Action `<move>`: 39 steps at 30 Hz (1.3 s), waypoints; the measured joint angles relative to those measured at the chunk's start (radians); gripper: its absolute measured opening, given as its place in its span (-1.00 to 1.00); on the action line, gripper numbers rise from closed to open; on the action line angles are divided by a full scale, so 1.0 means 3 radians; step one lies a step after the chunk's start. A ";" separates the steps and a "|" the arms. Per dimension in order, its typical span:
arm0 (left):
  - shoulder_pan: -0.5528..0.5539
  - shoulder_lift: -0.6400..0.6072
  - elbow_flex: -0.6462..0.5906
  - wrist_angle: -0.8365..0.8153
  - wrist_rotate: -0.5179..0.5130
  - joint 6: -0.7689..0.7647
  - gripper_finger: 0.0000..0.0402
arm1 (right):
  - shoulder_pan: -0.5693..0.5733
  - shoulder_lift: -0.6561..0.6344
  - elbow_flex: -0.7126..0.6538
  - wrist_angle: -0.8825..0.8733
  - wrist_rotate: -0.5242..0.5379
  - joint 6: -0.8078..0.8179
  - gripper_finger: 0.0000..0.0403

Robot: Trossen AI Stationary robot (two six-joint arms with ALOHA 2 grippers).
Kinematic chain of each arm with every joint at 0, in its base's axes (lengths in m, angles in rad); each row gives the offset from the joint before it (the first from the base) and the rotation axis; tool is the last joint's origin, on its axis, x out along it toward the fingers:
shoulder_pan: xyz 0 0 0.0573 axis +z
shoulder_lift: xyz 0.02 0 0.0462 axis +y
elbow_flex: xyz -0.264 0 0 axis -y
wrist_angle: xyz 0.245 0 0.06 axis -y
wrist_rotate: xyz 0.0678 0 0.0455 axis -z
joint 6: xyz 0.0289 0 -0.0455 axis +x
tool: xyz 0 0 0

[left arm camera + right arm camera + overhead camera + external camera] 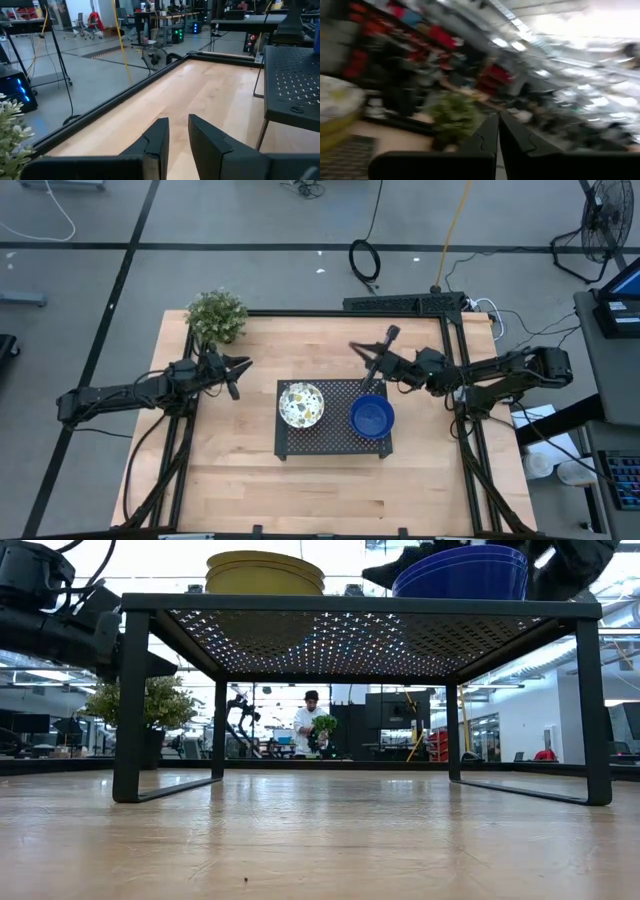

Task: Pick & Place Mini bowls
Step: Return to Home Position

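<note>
Two stacks of mini bowls rest by their bases on the black perforated tray (335,442). The white floral bowls (301,404) are on its left part, and the blue bowls (372,417) are on its right part. In the low view they show as a yellowish stack (265,572) and a blue stack (460,572). My right gripper (367,370) is shut and empty, above the tray's far edge just beyond the blue stack; its fingers (490,132) point toward the table's left. My left gripper (240,372) hovers left of the tray, slightly open and empty; its fingers (157,140) have a narrow gap.
A small green plant (216,316) stands at the table's far left corner, just behind my left gripper; it also shows in the right wrist view (455,117). The tray stands on legs (130,705) above the wooden table (250,480). A person (305,725) stands far behind the table.
</note>
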 joint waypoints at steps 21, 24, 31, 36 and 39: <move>0.0000 0.0000 0.0000 0.0006 -0.0001 0.0432 -0.62 | -0.0447 -0.0968 -0.0094 -0.2183 -0.0947 0.1348 -1.00; 0.0000 0.0000 0.0000 0.0005 -0.0002 0.0442 -0.62 | -0.0478 -0.1330 -0.0262 -0.2231 -0.0944 0.1364 -1.00; 0.0000 0.0000 0.0000 0.0006 -0.0001 0.0441 -0.62 | -0.0477 -0.2102 -0.0700 -0.2312 -0.0943 0.1571 -1.00; 0.0000 0.0000 0.0000 0.0005 -0.0001 0.0443 -0.62 | -0.0477 -0.2352 -0.1106 -0.2028 -0.0934 0.1587 -1.00; 0.0000 0.0000 0.0000 0.0005 -0.0002 0.0437 -0.62 | -0.0476 -0.2405 -0.1366 -0.1657 -0.0828 0.1593 -1.00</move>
